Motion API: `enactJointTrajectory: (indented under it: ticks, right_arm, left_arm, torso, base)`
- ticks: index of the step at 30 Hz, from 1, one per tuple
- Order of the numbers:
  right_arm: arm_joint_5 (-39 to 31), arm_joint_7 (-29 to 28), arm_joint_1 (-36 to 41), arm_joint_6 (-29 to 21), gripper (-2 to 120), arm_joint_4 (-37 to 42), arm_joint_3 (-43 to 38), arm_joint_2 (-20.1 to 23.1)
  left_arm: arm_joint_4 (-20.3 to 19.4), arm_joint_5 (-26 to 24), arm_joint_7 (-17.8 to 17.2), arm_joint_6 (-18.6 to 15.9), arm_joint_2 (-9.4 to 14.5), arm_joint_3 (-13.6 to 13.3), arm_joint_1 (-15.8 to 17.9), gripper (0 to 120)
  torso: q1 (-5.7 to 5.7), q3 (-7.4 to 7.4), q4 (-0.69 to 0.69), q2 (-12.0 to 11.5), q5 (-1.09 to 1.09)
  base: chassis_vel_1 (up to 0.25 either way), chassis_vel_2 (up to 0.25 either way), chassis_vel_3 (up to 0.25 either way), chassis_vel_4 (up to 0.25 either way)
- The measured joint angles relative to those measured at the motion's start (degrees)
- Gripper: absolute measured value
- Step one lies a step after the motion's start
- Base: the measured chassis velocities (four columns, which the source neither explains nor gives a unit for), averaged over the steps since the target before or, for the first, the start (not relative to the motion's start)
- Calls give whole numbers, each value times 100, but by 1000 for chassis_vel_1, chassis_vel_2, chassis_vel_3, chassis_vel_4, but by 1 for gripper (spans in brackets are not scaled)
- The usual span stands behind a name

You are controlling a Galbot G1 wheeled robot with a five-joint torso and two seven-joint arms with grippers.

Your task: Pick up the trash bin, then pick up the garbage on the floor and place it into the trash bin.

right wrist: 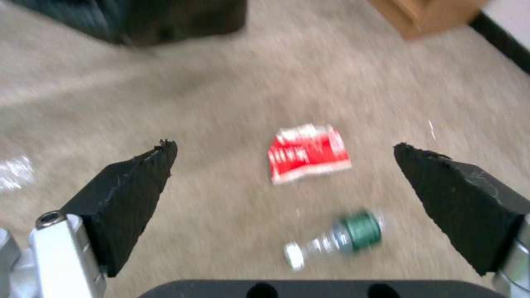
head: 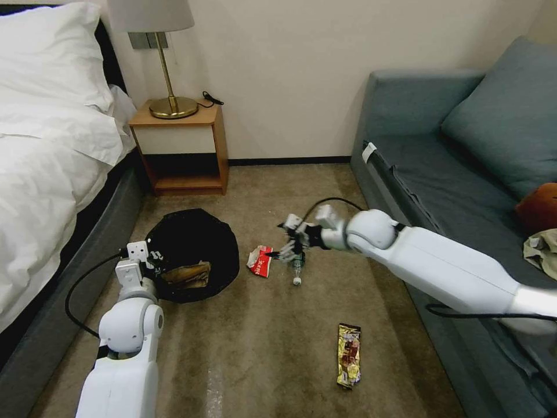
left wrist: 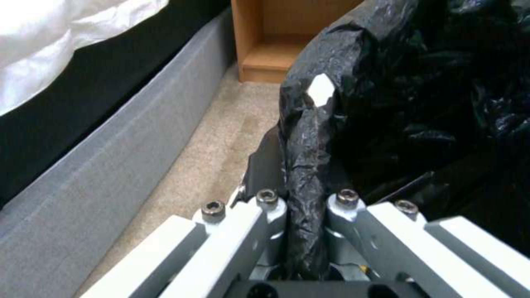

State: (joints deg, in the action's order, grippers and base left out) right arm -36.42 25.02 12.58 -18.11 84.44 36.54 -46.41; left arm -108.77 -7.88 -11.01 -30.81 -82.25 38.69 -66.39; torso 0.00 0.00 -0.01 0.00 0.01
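The trash bin (head: 197, 244), lined with a black bag, is between the bed and the carpet's middle. My left gripper (head: 146, 255) is shut on the bagged rim (left wrist: 309, 136) of the bin, on the side toward the bed. A brown paper wad (head: 187, 274) lies inside the bin. On the carpet lie a red-and-white wrapper (head: 260, 260), a small clear green-labelled bottle (head: 297, 270) and a gold-brown snack packet (head: 348, 355). My right gripper (head: 285, 248) hangs open above the wrapper (right wrist: 308, 152) and the bottle (right wrist: 337, 240), its black pads (right wrist: 132, 194) spread wide and holding nothing.
A bed (head: 46, 174) with a grey base runs along the left. A wooden nightstand (head: 181, 145) with a lamp stands at the back wall. A grey sofa (head: 452, 157) lines the right, with a brown plush toy (head: 539, 206) and a beige shirt (head: 542, 249) on it.
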Motion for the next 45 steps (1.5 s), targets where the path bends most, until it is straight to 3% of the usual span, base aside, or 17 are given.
enactJointTrajectory:
  ticks: [8, 17, 31, 45]
  right_arm:
    - [341, -40, 1144, 25, 100, -115, -567, 339]
    - [624, -111, 1903, 9, 100, -227, -857, 450]
    - [1070, -210, 2889, 46, 100, -736, -1484, 176]
    - [984, -266, 3048, 59, 100, -1864, -1790, -273]
  left_arm:
    - [-76, -115, 4, -9, 135, 17, -9, 2]
    - [-121, -239, -1, 25, 178, 87, -62, 2]
    - [-152, -293, 0, 122, 261, 132, -184, 2]
    - [-192, -350, 51, 180, 269, 78, -155, 2]
  torso:
    - [0, 0, 0, 0, 2]
    - [0, 0, 1, 1, -2]
    - [0, 0, 1, 1, -1]
    - [0, 0, 0, 1, -1]
  base:
    - [0, 0, 0, 0]
    - [0, 0, 0, 0]
    - [0, 0, 0, 0]
    - [0, 0, 0, 0]
